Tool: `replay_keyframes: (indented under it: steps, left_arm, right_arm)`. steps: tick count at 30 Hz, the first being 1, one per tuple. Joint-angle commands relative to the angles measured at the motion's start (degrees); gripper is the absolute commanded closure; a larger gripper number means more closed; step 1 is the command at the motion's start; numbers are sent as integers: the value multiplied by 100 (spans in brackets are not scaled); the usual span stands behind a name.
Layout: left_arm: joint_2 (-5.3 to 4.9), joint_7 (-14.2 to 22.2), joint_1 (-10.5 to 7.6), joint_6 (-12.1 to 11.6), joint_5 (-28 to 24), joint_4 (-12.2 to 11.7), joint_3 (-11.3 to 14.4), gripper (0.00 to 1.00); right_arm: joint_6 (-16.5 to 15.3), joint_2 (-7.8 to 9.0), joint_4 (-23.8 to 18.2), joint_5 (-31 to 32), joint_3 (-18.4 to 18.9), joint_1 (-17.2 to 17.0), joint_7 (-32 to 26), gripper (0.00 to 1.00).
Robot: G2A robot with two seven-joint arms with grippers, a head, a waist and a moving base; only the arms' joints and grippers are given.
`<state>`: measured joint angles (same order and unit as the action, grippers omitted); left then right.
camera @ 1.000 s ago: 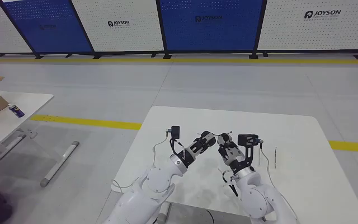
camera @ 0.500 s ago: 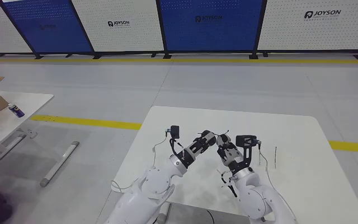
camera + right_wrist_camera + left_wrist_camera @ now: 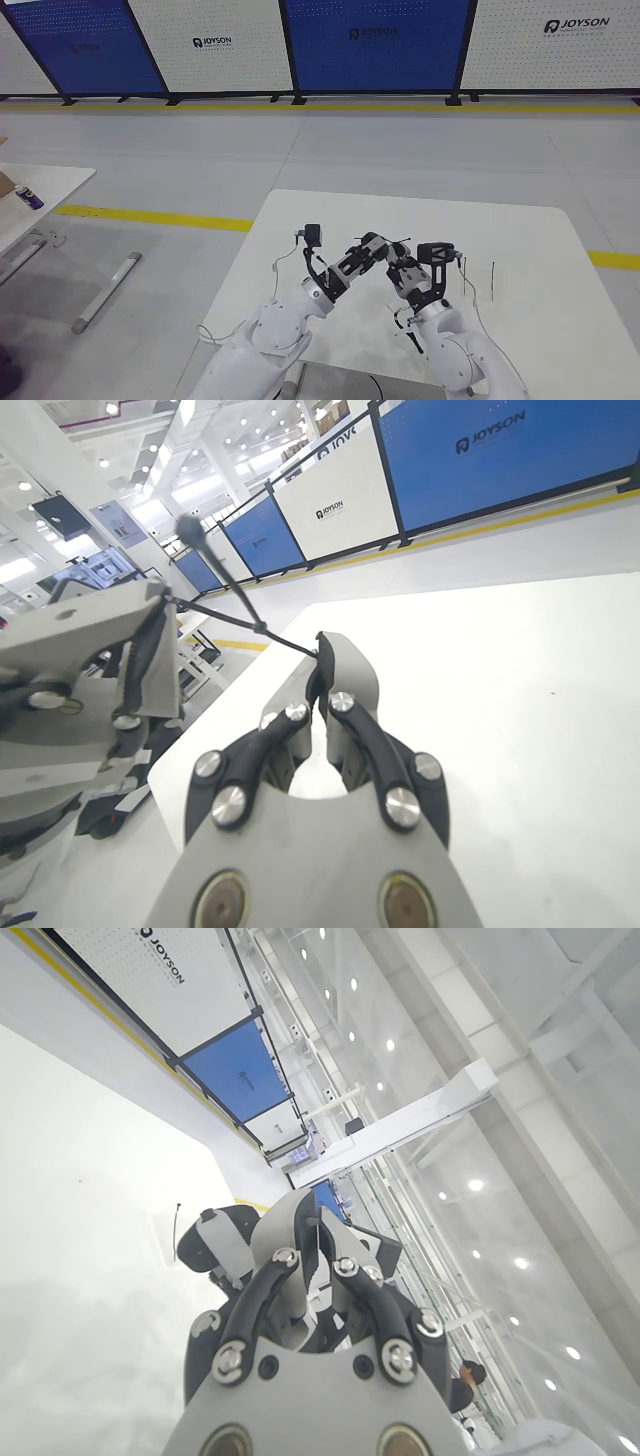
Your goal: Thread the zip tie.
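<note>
Right claw (image 3: 316, 656) has edged toward the left claw (image 3: 315, 1224), arms angled inward above the tabletop (image 3: 500, 650). Both claws are pinched shut on the zip tie (image 3: 259, 628), stretched between them.

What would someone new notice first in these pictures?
Most striking is the black zip tie stretched between the left gripper and the right gripper, both sets of jaws shut on it, above the white table. A second zip tie lies flat on the table, off to the robot's right.
</note>
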<state>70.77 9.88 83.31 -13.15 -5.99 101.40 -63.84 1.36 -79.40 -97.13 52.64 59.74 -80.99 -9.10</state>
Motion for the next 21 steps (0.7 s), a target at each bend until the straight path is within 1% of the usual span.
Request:
replay_keyframes:
  steps: [1, 7, 21]
  left_arm:
    - [-4, 15, 28, -25, -6, 41, -10, 100]
    - [-17, 53, 120, -90, 6, 188, -40, 100]
    - [-30, 84, 193, -123, 19, 302, -60, 100]
  right_arm:
    - [14, -2, 30, 16, -3, 7, -11, 100]
    - [35, -12, 142, 31, -19, 50, -36, 100]
    - [40, -21, 238, 45, 9, 68, -46, 100]
